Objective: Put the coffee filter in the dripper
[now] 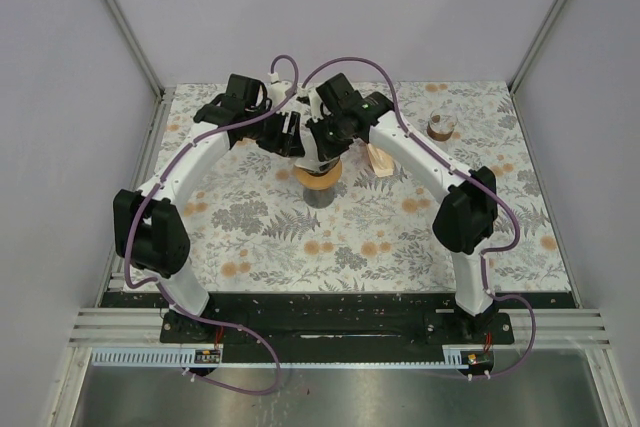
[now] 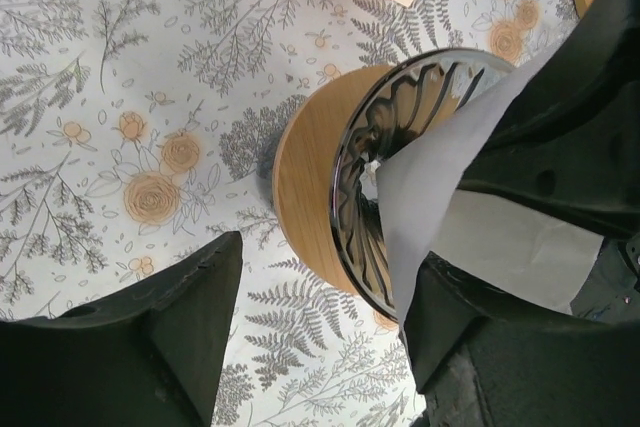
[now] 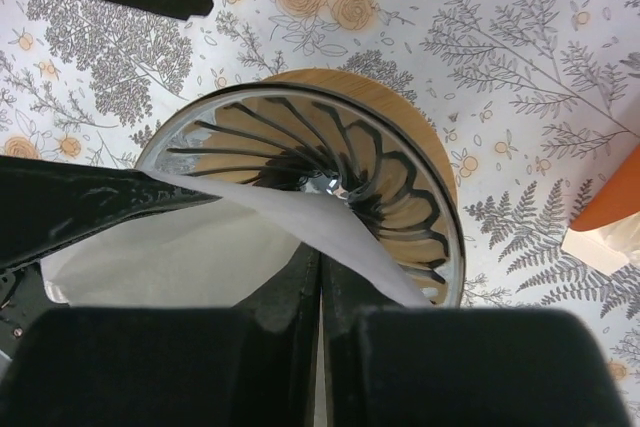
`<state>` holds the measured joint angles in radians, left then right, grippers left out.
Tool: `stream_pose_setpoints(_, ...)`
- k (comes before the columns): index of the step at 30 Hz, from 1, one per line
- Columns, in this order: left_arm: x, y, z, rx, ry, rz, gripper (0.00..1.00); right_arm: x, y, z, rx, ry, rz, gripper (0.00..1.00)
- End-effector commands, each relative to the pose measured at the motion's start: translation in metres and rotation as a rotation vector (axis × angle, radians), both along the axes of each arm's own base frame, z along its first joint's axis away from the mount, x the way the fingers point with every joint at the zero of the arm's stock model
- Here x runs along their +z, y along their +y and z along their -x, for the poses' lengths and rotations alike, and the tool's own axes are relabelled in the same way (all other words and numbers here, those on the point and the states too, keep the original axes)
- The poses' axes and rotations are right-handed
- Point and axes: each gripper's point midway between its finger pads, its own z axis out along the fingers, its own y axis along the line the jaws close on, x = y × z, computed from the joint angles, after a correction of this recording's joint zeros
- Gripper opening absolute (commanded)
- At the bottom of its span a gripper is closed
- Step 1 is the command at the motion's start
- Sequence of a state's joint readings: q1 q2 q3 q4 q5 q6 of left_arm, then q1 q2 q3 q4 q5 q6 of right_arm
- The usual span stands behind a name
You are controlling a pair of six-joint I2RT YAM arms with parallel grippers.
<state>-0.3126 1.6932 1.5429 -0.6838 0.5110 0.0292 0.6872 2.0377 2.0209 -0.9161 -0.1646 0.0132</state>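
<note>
Bench (image 1: 400,237): covered with a pale cloth printed with grey ferns and orange flowers; carries everything below.
Left arm (image 1: 190,162): arches from its base at the near edge toward the middle of the bench.
Right arm (image 1: 420,152): arches in from the other side; both wrists meet above the dripper.
Dripper (image 1: 320,179): stands upright near the bench centre, under the two wrists. Clear cone with dark spiral ribs inside and a wooden collar (image 2: 305,187) around it.
Coffee filter (image 3: 180,257): white paper, only partly in. One edge reaches over the rim into the ribbed cone near its centre. The rest sticks out past the rim on the side nearest the right wrist camera. Not seated against the ribs.
Left fingers (image 2: 170,337): spread wide, the dripper beyond their tips. One lies along the outside of the filter; the other is off to the side, clear of the collar.
Right fingers (image 3: 290,297): pressed together, pinching the filter's paper wall just above the rim.
Open packet of papers: orange face in the left wrist view; just right of the dripper, not touching it.
Round wooden piece (image 1: 440,127): far right of the bench, well apart from the dripper.
</note>
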Motion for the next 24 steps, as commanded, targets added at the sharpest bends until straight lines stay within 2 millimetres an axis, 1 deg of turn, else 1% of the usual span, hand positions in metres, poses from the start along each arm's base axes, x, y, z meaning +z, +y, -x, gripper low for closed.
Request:
stream_pose_setpoints(1,0.020,0.000,-0.001,0.003,-0.076,0.018,0.65,0.044,0.004,-0.005,-0.013,-0.100,-0.050,0.00)
stream_pose_setpoints(5,0.023,-0.001,0.000,0.003,-0.079,0.023,0.64,0.046,0.006,-0.004,-0.014,-0.107,-0.034,0.00)
stream_pose_setpoints(6,0.023,-0.001,0.000,0.003,-0.079,0.025,0.64,0.051,0.008,-0.004,-0.011,-0.119,-0.033,0.00)
stream_pose_setpoints(8,0.023,-0.002,0.001,0.002,-0.079,0.031,0.64,0.050,0.008,-0.005,-0.013,-0.124,-0.012,0.00)
stream_pose_setpoints(14,0.026,-0.002,0.000,0.004,-0.094,0.036,0.64,0.028,0.022,0.004,0.025,-0.038,-0.012,0.00)
stream_pose_setpoints(16,0.028,-0.002,0.000,0.001,-0.098,0.043,0.64,0.020,0.022,0.007,0.028,-0.008,-0.009,0.00)
stream_pose_setpoints(22,0.035,0.000,-0.003,0.005,-0.100,0.077,0.66,-0.007,0.006,0.011,0.014,0.015,0.083,0.00)
stream_pose_setpoints(23,0.035,0.001,-0.003,0.005,-0.103,0.079,0.66,-0.014,0.002,0.011,0.009,0.021,0.103,0.00)
stream_pose_setpoints(24,0.035,0.001,-0.004,0.003,-0.102,0.084,0.66,-0.016,0.001,0.011,0.005,0.021,0.111,0.00)
